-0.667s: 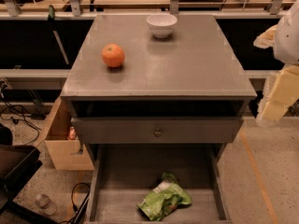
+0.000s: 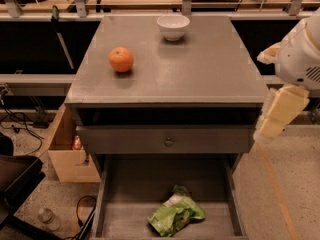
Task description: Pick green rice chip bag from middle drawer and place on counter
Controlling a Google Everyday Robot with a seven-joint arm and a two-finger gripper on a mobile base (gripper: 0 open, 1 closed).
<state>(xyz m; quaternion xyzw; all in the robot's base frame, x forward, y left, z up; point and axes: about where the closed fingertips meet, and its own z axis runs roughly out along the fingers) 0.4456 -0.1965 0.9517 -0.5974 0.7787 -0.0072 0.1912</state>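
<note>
The green rice chip bag (image 2: 175, 215) lies crumpled on the plank floor of the open middle drawer (image 2: 120, 219), right of centre near the front. The grey counter (image 2: 200, 69) tops the cabinet above it. My gripper (image 2: 276, 116), cream-coloured under a white arm (image 2: 300, 54), hangs at the right side of the cabinet. It is level with the counter's front right corner, high above the drawer and well away from the bag. It holds nothing that I can see.
An orange fruit (image 2: 121, 59) sits on the counter's left part and a white bowl (image 2: 173, 26) at its back. A closed drawer front with a round knob (image 2: 168, 142) is above the open drawer. A wooden box (image 2: 70, 156), cables and a dark chair (image 2: 15, 184) stand at the left.
The arm and gripper have moved a little down and to the left, closer to the cabinet's right side. The bag, orange and bowl have not moved.
</note>
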